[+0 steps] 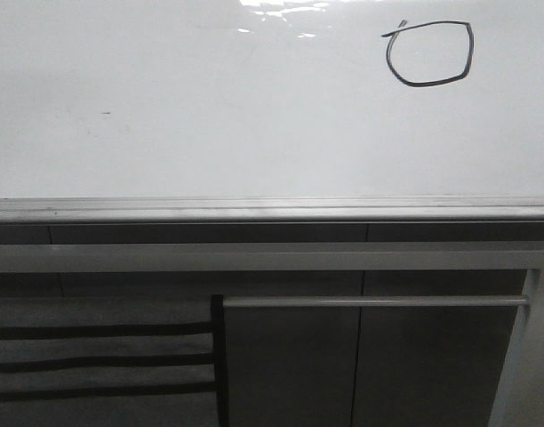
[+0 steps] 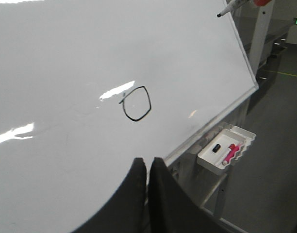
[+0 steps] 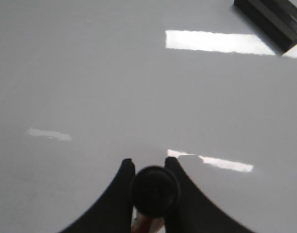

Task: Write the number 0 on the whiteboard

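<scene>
We see the number 0 (image 1: 429, 53) drawn in black on the whiteboard (image 1: 210, 116), well above the board's grey lower rail (image 1: 272, 212) and toward its right end. Our left gripper (image 2: 148, 167) has its fingers pressed together with nothing between them. Our right gripper (image 3: 149, 167) clamps a black marker (image 3: 154, 191), end-on to the board. A white tray (image 2: 227, 149) hangs below the rail.
</scene>
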You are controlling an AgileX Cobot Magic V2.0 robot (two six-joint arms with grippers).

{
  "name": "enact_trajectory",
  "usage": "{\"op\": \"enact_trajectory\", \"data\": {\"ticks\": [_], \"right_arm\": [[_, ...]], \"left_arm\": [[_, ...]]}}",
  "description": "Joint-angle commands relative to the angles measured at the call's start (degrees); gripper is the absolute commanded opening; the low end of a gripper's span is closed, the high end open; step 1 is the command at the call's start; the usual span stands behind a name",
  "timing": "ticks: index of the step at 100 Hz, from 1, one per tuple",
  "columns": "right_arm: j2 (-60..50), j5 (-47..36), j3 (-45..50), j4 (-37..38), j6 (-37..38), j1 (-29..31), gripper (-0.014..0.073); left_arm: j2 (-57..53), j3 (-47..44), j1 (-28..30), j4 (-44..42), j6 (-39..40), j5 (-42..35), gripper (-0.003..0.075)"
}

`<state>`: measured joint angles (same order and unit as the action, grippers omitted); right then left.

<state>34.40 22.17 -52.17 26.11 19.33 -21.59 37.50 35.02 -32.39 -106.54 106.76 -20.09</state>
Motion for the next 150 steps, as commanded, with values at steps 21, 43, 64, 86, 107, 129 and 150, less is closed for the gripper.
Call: {"op": "enact_trajectory", "data": {"ticks": [21, 43, 64, 86, 107, 129, 150], "right_arm": [[-7.5, -4.0, 7.7, -25.7, -14.5, -9.5, -0.0076], [-7.5, -5.6, 7.5, -30.1, -22.5, -26.3, -0.0076], [-6.8, -5.5, 7.5, -29.8, -22.5, -39.5, -0.0076], [-1.4, -6.6, 5.3, -29.0, -22.6, -48.7, -0.0076], [5.1, -2.9, -2.3, -27.9, -24.0, -53.7, -0.0076], [9.3, -2.0, -8.2, -24.9, -24.0, -53.8, -0.0076], [10.1, -1.8, -10.8, -25.5, -24.0, -53.9, -0.0076]], "left_arm": [[0.4, 5.3, -0.2, 0.1, -2.9, -15.7, 0.0335], [5.5, 12.6, -0.2, 0.1, 0.1, -37.5, 0.0374], [11.3, 21.7, -0.2, 0.1, 0.4, -42.8, 0.0315], [18.7, 29.8, -0.2, 0.1, 4.6, -55.5, 0.0318], [22.0, 32.7, -1.4, 0.1, 8.9, -57.6, 0.0317], [22.0, 32.7, -5.6, 0.1, 10.1, -57.6, 0.0317], [22.0, 32.7, -5.8, 0.0, 10.1, -57.4, 0.0317]]}}
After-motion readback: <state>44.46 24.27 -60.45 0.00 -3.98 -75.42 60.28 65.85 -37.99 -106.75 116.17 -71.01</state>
